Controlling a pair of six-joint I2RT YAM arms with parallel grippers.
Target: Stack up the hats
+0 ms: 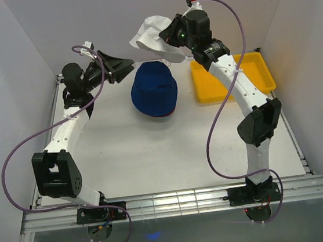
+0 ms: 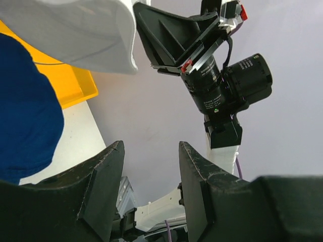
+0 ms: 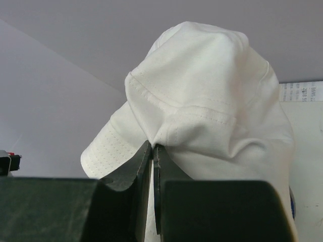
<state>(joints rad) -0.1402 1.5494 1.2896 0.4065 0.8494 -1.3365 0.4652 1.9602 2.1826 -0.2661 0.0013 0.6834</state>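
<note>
Top view: your R pincer (image 1: 167, 41) is clamped on the white hat (image 1: 148, 33) and holds it in the air. The blue hat (image 1: 155, 89) lies on the desk (image 1: 154, 157), below that pincer and a bit nearer the arm bases. A dark red edge shows under it. The L pincer (image 1: 127, 63) is just left of the blue hat, jaws apart, empty.

L wrist view: nothing btwn its jaws. The white hat hangs above and ahead of them, the blue one lower, off to one side.

R wrist view: jaws are together on a small pinch of fabric near brim and crown, and the rest flops beyond the tips.

That one-sided grip will prob. make the hat tilt. Centre it over the blue crown, lower until it drapes, then let go. Don't drop from height. Use the L pincer to tug the free brim down.
</note>
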